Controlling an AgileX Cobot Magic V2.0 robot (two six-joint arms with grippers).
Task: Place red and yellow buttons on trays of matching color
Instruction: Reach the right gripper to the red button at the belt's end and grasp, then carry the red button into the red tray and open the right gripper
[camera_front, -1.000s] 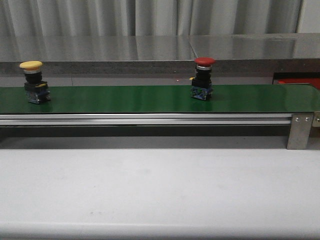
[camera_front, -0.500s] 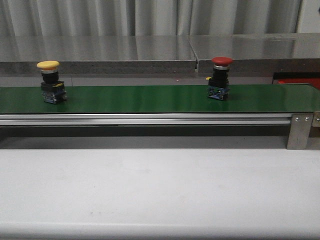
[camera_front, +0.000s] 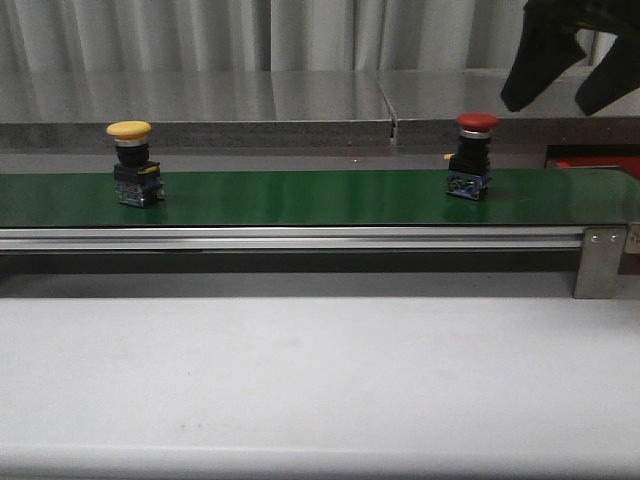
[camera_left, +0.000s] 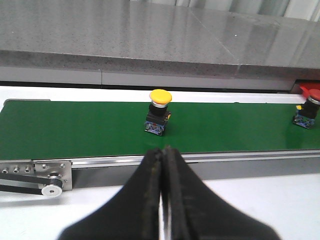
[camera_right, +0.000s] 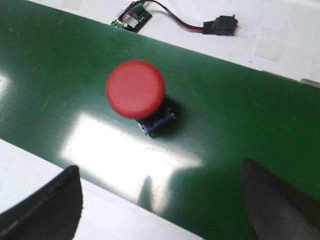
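Hovering wide open at two o'clock above red button on green belt: right gripper; left gripper closed, empty, facing yellow button.

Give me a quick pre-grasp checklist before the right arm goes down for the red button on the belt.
1. Right gripper open: ok, fingers spread wide.
2. Red button upright on the green belt: ok.
3. Centred between the fingers: not ok, it sits off toward one finger.
4. Clear space around it: ok, yellow button stands far along the belt.
5. Left gripper out of the way: ok, shut, near the yellow button's end.
6. Red tray ready: cannot tell, only a sliver shows behind the belt.
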